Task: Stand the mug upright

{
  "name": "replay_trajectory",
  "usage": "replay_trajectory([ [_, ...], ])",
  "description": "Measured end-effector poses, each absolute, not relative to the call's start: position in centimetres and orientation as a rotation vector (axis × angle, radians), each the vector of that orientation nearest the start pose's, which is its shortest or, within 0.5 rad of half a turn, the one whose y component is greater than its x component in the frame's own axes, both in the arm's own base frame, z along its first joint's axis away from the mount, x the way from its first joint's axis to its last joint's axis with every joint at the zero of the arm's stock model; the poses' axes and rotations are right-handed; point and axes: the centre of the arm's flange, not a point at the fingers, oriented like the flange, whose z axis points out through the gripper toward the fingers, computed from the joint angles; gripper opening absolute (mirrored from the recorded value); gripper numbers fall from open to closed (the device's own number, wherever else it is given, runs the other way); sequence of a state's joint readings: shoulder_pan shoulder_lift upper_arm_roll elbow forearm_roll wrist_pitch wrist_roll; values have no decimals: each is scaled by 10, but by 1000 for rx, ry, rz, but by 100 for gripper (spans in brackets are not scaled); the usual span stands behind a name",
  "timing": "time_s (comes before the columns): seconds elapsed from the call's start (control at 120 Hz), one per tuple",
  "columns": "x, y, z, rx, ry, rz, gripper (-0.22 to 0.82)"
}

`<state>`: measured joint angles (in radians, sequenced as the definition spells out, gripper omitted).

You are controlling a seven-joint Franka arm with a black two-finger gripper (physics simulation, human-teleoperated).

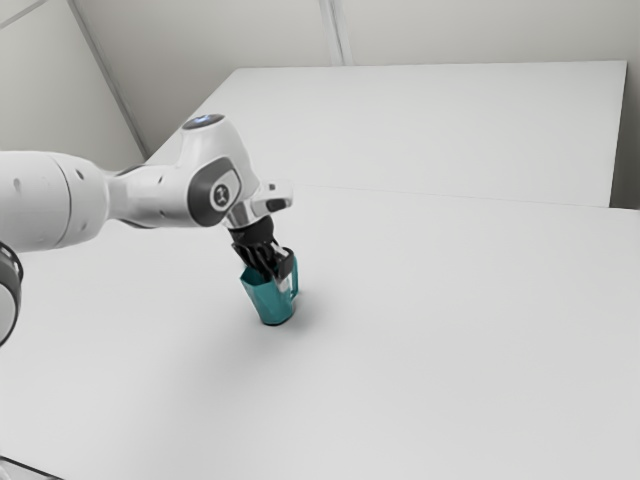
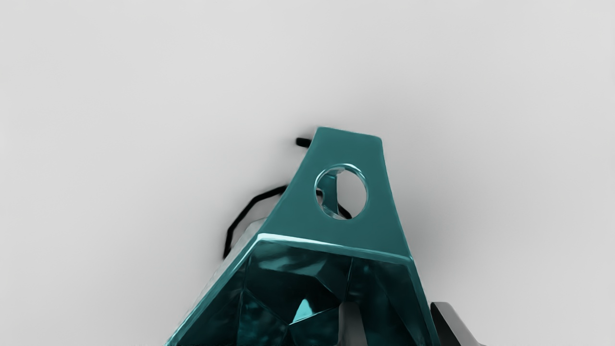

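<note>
Mug (image 1: 270,302) found directly beneath the gripper (image 2: 395,307), mouth toward it, long axis near vertical; flat seating of the base not confirmed. Fingers stand apart, one inside the mug, one outside.

A plain white table (image 1: 450,350) stands near pale grey walls (image 1: 200,60).

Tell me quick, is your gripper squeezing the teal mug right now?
Gripper: it's right at the teal mug, but I can't tell whether it's open or squeezing.
</note>
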<state>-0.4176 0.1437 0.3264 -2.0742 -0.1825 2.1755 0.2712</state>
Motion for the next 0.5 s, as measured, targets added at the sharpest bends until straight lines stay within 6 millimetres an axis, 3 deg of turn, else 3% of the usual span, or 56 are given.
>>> replay_trajectory([
  [0.2,574,-58,413,-3190,457,-105,7],
  [0.333,584,-54,461,-3136,496,-210,10],
  [0.5,586,-41,509,-3088,508,-270,28],
])
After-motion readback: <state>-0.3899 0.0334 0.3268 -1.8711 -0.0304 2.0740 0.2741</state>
